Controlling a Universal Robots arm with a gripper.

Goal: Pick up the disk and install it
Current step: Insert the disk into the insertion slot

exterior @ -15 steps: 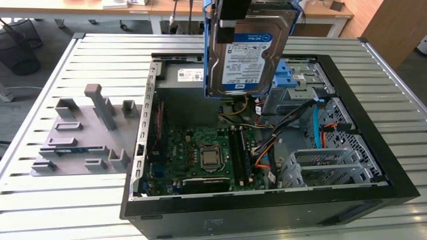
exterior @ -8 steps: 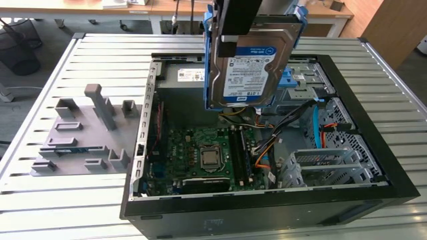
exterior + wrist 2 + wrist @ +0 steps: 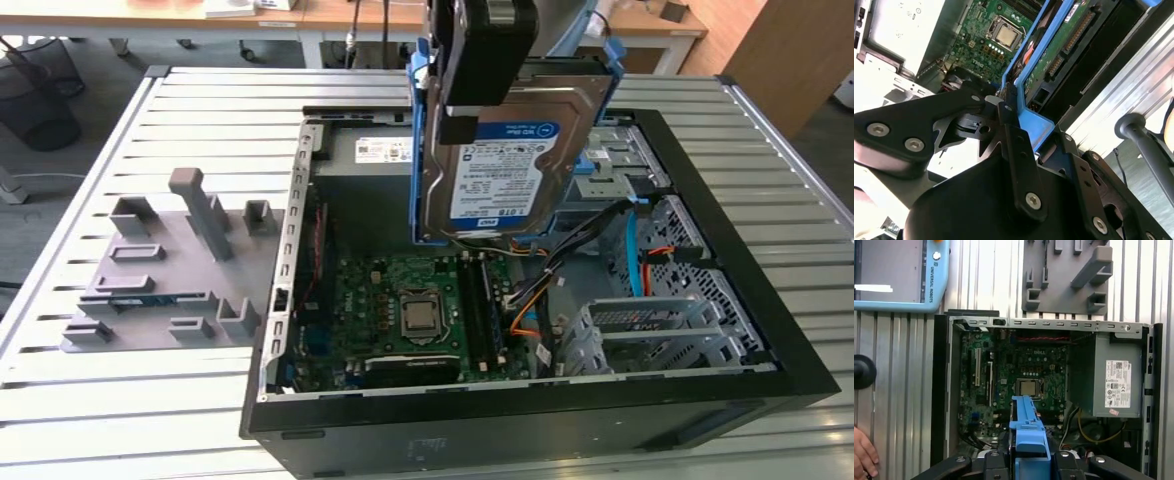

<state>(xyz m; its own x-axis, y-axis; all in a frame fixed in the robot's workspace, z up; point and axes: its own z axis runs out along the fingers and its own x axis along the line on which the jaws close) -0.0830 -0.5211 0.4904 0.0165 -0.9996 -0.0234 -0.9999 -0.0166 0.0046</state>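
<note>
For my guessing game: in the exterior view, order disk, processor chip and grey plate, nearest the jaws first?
1. Disk, held in the jaws, above the case.
2. Processor chip, down inside the case.
3. Grey plate, on the table, exterior view's left.

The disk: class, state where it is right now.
In the exterior view, the disk hangs upright in the hand, above the open computer case, over the motherboard.
</note>
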